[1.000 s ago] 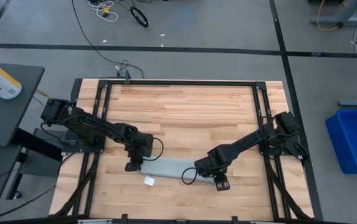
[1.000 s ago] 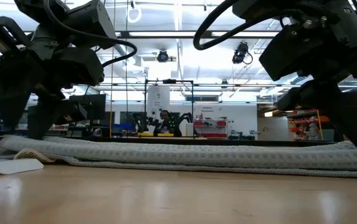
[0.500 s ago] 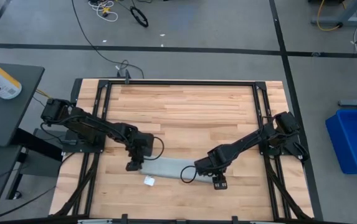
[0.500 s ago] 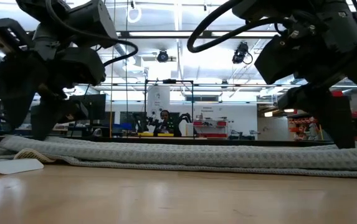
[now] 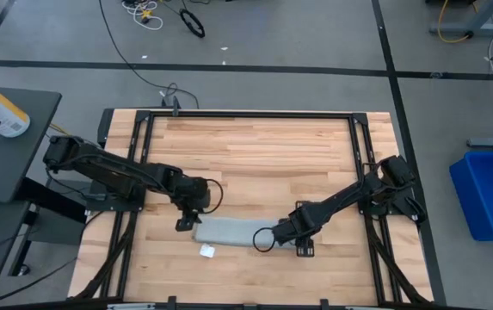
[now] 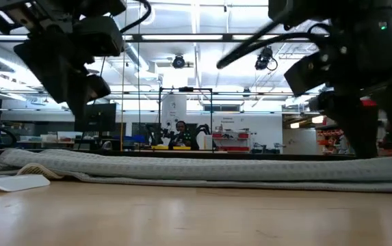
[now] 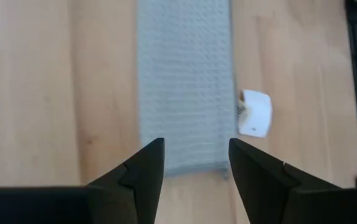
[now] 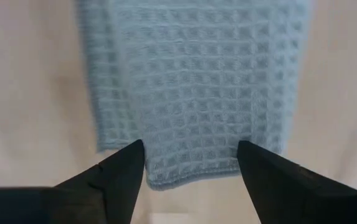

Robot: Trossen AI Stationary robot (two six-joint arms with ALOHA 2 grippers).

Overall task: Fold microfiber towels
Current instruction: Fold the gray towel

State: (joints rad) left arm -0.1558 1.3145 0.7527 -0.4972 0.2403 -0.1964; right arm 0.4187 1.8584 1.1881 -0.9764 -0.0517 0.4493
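The wooden table carries the microfiber towel, already folded into a narrow strip near its front edge, the long axis running left to right between the two arms. The strip lies flat in the low view, with no end lifted. The left gripper sits just off the strip's left end and the right gripper just off its right end, so each short end has its own arm closest; the right is clearly nearer the cloth than the left. In the left wrist view the left gripper's fingers are spread apart with nothing between them, the short edge of the towel lying in the gap just ahead. The right wrist view shows the same for the right gripper: fingers parted, empty, flanking the other short edge. A next fold would probably bring one short end over toward the other along that long axis. The small white tag sticks out at the front-left corner. No container for the towel stands on the table.
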